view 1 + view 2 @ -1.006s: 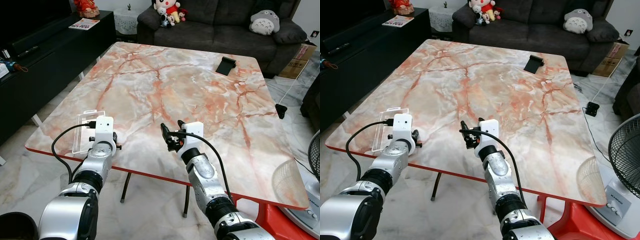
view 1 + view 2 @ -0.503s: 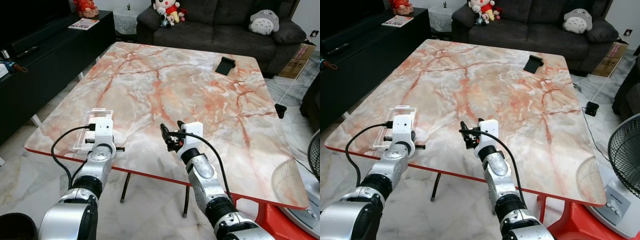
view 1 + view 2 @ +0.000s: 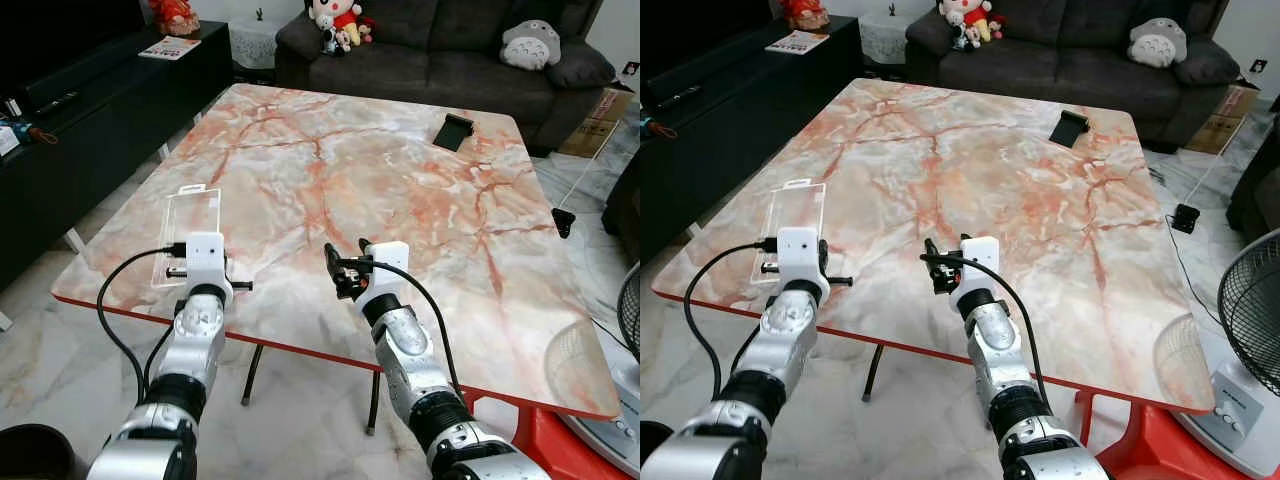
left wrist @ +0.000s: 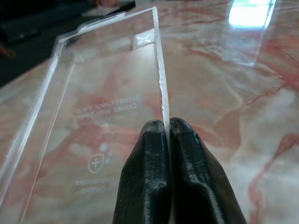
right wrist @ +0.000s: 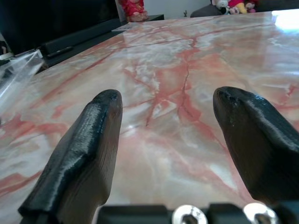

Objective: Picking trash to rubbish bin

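A flat clear plastic package (image 3: 192, 222) lies low over the near left corner of the marble table (image 3: 400, 180), pointing away from me. My left gripper (image 4: 167, 128) is shut on the package's (image 4: 93, 107) near long edge, and the sheet's thin rim runs out from between the two black fingertips. My right gripper (image 3: 336, 268) hovers just above the table near the middle of its front edge. It is open, with bare marble between its fingers (image 5: 88, 135).
A small black object (image 3: 452, 130) lies at the table's far right. A dark sofa (image 3: 450, 50) with plush toys stands behind, a black TV cabinet (image 3: 90, 110) on the left. A round black bin (image 3: 30, 458) sits on the floor at bottom left, a fan (image 3: 1250, 320) at right.
The clear package, held by my left gripper, has swung from tilted up beside the gripper to lying flatter and pointing away over the table. The right gripper has barely moved.
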